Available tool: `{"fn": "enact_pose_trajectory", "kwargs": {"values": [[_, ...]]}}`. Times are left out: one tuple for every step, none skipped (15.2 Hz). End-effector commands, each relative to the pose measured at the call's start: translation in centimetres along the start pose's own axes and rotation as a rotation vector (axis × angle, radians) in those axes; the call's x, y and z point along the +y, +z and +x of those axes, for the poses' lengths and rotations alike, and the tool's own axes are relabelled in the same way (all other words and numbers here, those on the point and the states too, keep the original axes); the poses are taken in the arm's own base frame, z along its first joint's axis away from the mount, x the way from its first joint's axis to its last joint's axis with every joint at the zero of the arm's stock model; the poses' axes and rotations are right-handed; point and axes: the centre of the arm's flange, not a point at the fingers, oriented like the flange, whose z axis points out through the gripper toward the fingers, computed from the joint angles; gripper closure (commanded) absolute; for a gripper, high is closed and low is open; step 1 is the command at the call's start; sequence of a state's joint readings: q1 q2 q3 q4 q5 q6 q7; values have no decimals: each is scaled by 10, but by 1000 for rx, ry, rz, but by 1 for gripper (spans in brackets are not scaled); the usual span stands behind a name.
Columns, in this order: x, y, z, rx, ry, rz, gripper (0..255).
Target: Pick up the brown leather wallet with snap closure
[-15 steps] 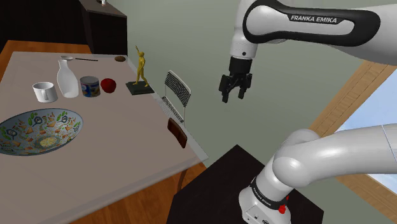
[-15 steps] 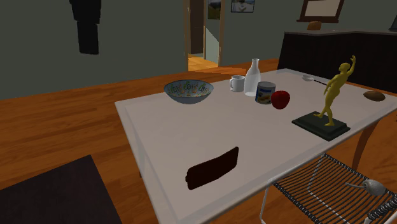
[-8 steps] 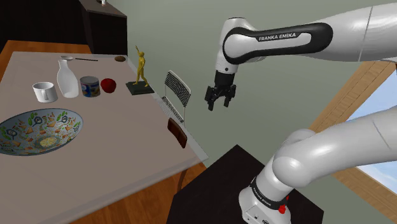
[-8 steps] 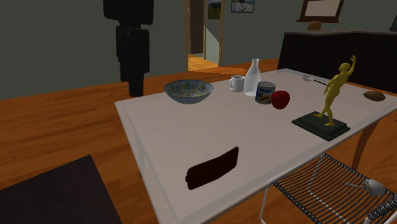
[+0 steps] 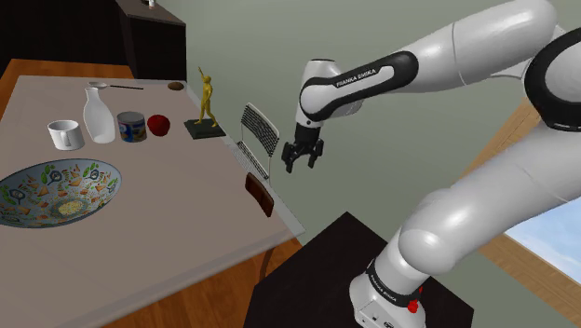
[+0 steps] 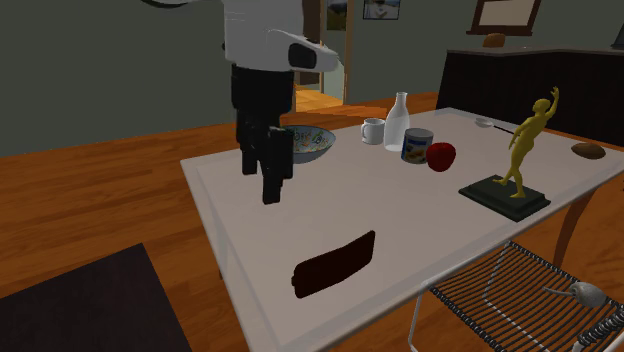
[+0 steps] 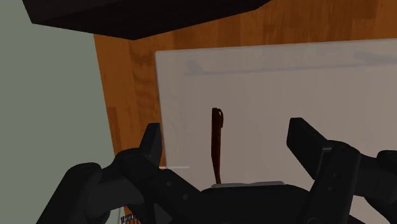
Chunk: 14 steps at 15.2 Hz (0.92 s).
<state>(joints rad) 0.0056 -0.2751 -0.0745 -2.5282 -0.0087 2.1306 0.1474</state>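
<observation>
Swinging toward the pale counter (image 5: pixel 186 168) over the last second, your white arm (image 5: pixel 372 70) now holds the black end effector (image 5: pixel 299 165), fingers apart, above the dark brown flat wallet (image 5: pixel 260 194) near the counter's edge; expect descent next.

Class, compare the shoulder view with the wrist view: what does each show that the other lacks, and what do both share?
Shoulder view adds the patterned bowl, mug, bottle, can, apple and figurine. Wrist view adds the wallet as a thin strip in line between the open fingers. Both share wallet, table and hand.
</observation>
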Motion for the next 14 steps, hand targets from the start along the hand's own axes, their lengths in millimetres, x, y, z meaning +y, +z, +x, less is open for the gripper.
{"fn": "enact_pose_trajectory", "kwargs": {"values": [[-3,18,17,11,3,5,0],[-4,28,25,16,5,7,0],[-5,37,34,20,6,9,0],[-5,47,42,24,8,11,0],[-6,56,51,28,9,13,0],[-7,65,60,32,11,15,0],[-7,74,69,37,12,17,0],[-8,84,77,41,14,20,0],[-9,93,86,45,15,22,0],[-10,102,95,49,16,24,0],[-10,111,104,54,18,26,0],[-11,120,113,58,19,28,0],[-12,129,122,62,21,30,0],[-13,138,131,66,22,32,0]]}}
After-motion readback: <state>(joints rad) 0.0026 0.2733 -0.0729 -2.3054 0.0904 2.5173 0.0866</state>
